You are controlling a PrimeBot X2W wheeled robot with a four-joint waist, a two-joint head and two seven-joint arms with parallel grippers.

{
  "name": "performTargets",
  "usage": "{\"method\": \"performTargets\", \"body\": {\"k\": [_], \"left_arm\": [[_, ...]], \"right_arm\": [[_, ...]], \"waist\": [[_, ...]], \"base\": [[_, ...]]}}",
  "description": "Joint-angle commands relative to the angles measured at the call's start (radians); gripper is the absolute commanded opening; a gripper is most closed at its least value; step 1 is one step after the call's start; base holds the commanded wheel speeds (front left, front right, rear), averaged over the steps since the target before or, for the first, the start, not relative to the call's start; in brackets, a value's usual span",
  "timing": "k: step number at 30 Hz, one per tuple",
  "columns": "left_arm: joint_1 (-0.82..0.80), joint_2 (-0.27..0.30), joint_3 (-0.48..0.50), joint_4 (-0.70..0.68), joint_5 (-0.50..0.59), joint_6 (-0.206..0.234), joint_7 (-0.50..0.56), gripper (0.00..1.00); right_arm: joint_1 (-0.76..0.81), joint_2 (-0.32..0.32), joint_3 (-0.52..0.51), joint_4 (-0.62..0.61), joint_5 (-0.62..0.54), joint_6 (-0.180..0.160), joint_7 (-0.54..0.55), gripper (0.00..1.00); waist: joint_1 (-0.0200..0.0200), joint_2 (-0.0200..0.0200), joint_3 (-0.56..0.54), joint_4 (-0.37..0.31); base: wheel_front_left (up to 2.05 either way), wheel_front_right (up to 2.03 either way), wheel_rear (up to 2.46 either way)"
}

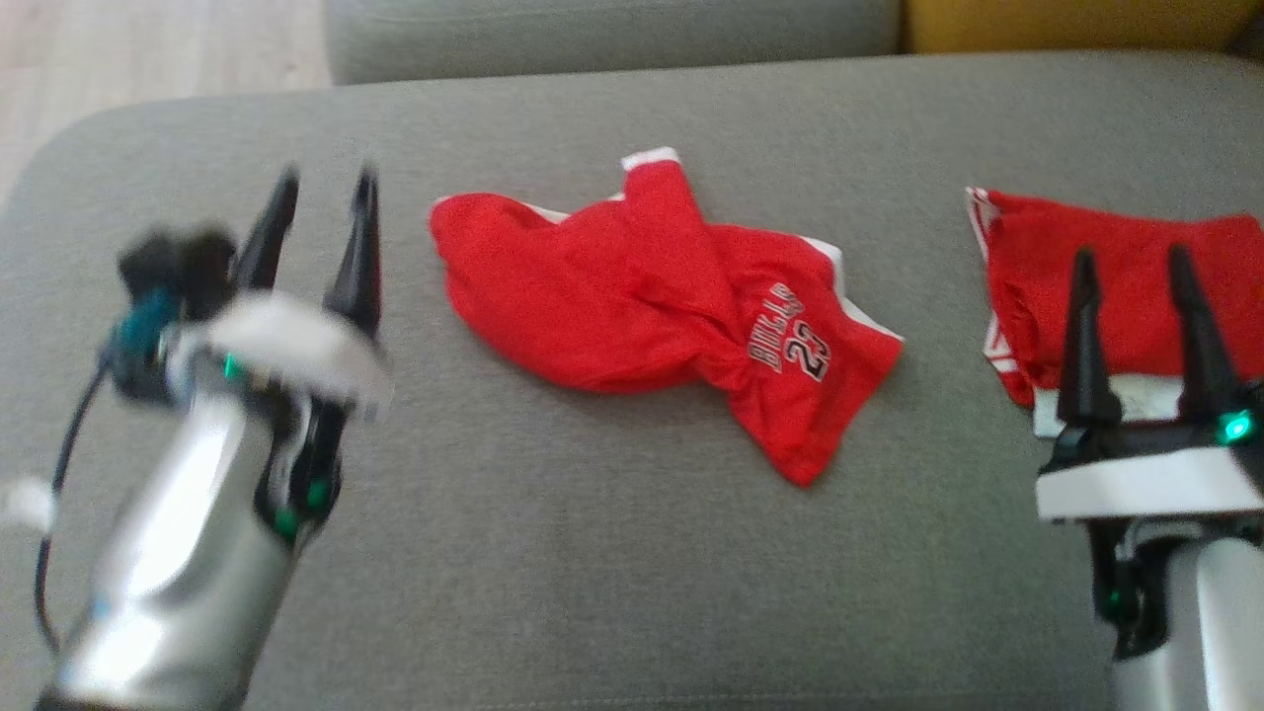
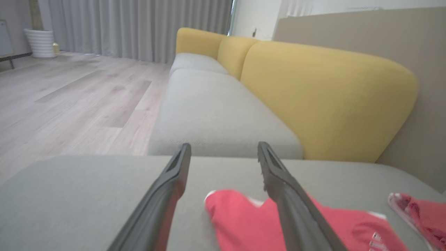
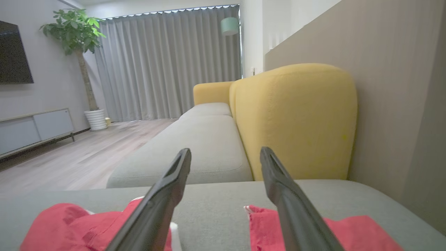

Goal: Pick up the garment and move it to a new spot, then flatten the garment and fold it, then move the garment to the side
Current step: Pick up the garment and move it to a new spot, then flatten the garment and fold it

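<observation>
Head view: jersey [image 1: 662, 316] crumpled mid-frame on sofa [image 1: 553, 573]; left claw [image 1: 326, 183] at left, blurred, spread wide, empty; right claw [image 1: 1131, 259] lower right, wide, empty, before a second red garment [image 1: 1037, 286]. Left wrist view: jersey along bottom edge, fingers clear of it. Right wrist view: red cloth in both lower corners, none gripped. Likely relocation done, flattening due; next, pinch two jersey edges and pull apart.

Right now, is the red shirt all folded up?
Not yet. Probably done: the red jersey lies loose on the grey cushion, maybe its new spot. In hand: nothing; left gripper and right gripper are open, empty. Left: it is crumpled, so flattening, folding, moving aside.
</observation>
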Motion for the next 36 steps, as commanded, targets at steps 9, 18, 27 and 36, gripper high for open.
{"method": "performTargets", "body": {"k": [9,18,27,36], "left_arm": [[0.340,0.052,0.137,-0.176,-0.024,0.004,-0.044,1.00],[0.415,-0.039,0.212,-0.263,0.051,-0.041,-0.045,1.00],[0.329,-0.130,0.223,-0.250,0.078,-0.113,-0.045,1.00],[0.275,-0.197,0.231,-0.199,0.101,-0.170,-0.045,1.00]], "right_arm": [[0.044,-0.004,0.060,0.011,0.014,0.007,0.035,1.00],[-0.016,-0.004,0.096,0.021,-0.044,0.007,0.081,1.00],[-0.377,-0.047,0.168,0.226,-0.019,0.007,0.311,1.00],[-0.664,-0.107,0.132,0.558,0.092,0.007,0.574,1.00]], "waist": [[0.0000,0.0000,-0.048,0.129],[0.0000,0.0000,-0.012,0.185],[0.0000,0.0000,0.132,0.273],[0.0000,0.0000,0.224,0.363]], "base": [[0.00,0.00,0.00],[0.00,0.00,0.00],[0.00,0.00,0.00],[0.00,0.00,0.00]]}}
